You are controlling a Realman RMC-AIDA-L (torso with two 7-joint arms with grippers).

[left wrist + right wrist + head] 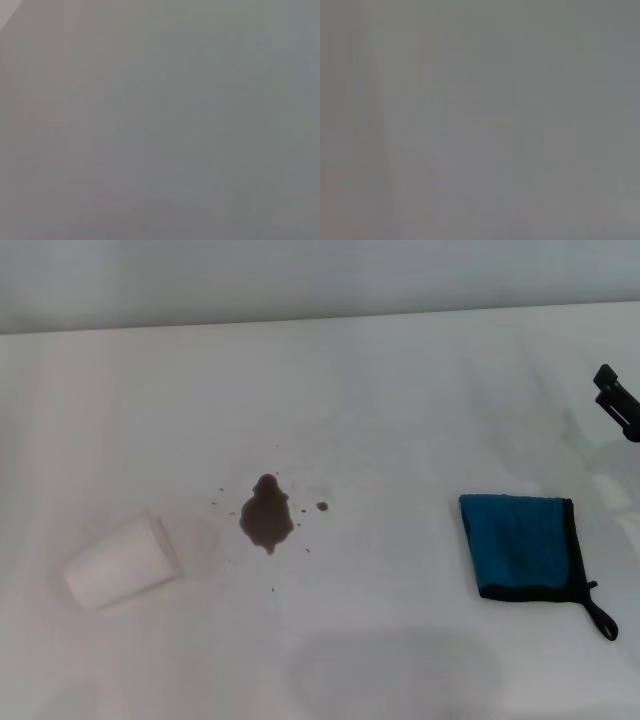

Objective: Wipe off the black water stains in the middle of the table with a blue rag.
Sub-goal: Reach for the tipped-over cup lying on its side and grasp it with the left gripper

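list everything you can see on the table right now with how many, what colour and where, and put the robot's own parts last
table: one, white, fills the head view.
black water stains: one dark brown-black blot with small specks around it, middle of the table.
paper cup: one, white, lying on its side, on the robot's left of the stains.
blue rag: one, blue with black trim and a corner loop, flat on the robot's right.
right gripper: one, black, at the right edge beyond the rag, clear of it.
left gripper: not in view.

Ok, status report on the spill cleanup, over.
Right gripper at the table's right edge, beyond the blue rag; left not in view. Rag flat, untouched. Black water stains unwiped mid-table. Tipped paper cup left of them, not in the way.
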